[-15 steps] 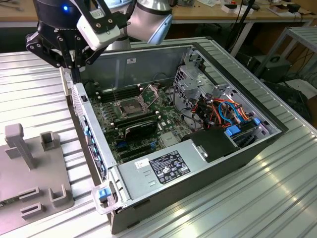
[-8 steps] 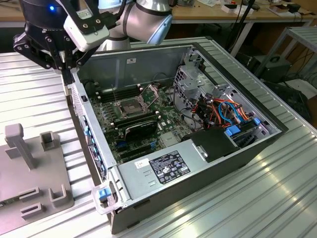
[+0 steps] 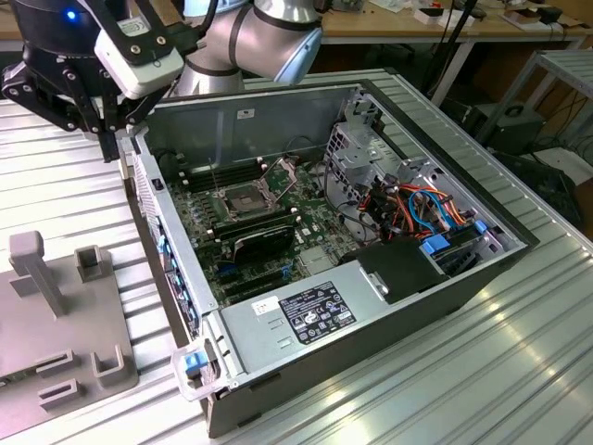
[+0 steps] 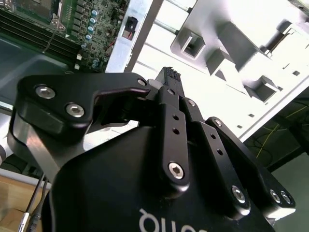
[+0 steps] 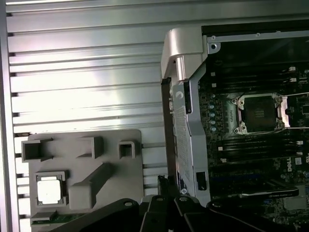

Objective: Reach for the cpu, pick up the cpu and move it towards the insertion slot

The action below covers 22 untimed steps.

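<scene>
The cpu (image 5: 49,189) is a small silvery square lying flat in a recess of the grey fixture plate (image 5: 116,169) in the first wrist view. My gripper (image 3: 111,150) hangs over the ribbed table beside the computer case's outer wall, apart from the cpu. Its black fingers (image 4: 166,104) meet at the tip, shut, with nothing between them. The insertion slot (image 3: 243,199) is a silvery frame with a dark centre on the green motherboard inside the open case. It also shows in the first wrist view as the insertion slot (image 5: 258,113).
The open computer case (image 3: 278,111) holds black RAM slots (image 3: 199,174), a drive cage (image 3: 357,162), coloured cables (image 3: 422,209) and a power supply (image 3: 306,315). The grey fixture (image 3: 56,315) carries upright posts. The case wall (image 5: 186,121) stands between the fixture and the motherboard.
</scene>
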Tool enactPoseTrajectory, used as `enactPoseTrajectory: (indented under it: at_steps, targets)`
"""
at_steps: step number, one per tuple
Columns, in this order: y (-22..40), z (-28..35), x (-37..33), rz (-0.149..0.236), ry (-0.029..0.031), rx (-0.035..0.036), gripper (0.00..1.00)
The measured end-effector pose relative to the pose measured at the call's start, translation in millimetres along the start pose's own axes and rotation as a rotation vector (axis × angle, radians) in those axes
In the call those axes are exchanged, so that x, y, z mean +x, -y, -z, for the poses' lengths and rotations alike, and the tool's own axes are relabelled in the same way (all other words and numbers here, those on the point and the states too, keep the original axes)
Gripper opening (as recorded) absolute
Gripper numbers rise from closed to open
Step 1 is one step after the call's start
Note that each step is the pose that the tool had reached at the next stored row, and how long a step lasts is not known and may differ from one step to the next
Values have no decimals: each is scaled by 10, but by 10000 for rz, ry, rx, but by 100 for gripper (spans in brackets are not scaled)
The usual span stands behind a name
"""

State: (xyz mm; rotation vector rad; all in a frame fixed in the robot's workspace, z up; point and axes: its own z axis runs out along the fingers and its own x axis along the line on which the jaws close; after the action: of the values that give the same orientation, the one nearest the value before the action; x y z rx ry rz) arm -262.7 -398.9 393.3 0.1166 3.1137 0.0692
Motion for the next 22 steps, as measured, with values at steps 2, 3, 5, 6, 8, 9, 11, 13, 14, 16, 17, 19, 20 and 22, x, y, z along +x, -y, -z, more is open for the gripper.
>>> enactPoseTrajectory:
  at_steps: [2, 3, 5, 6, 8, 9, 11, 13, 14, 16, 17, 19, 20, 22]
  targets:
    - [3, 1, 44, 1, 0, 0, 11]
    - [6, 2, 73, 1, 0, 0, 11]
    - [8, 3, 112, 0, 0, 0, 11]
    - [10, 4, 134, 0, 0, 0, 11]
    - [13, 5, 178, 0, 0, 0, 11]
    - [15, 5, 203, -1, 0, 0, 11]
    - [18, 6, 236, 1, 1, -1, 11]
    - [22, 8, 293, 0, 0, 0, 11]
    - [24, 9, 322, 0, 0, 0, 11]
    - [27, 10, 363, 0, -1, 0, 11]
    - [29, 10, 392, 0, 0, -1, 11]
    - [34, 12, 454, 0, 0, 0, 11]
    - [36, 13, 478, 0, 0, 0, 11]
    - [39, 14, 526, 1, 0, 0, 11]
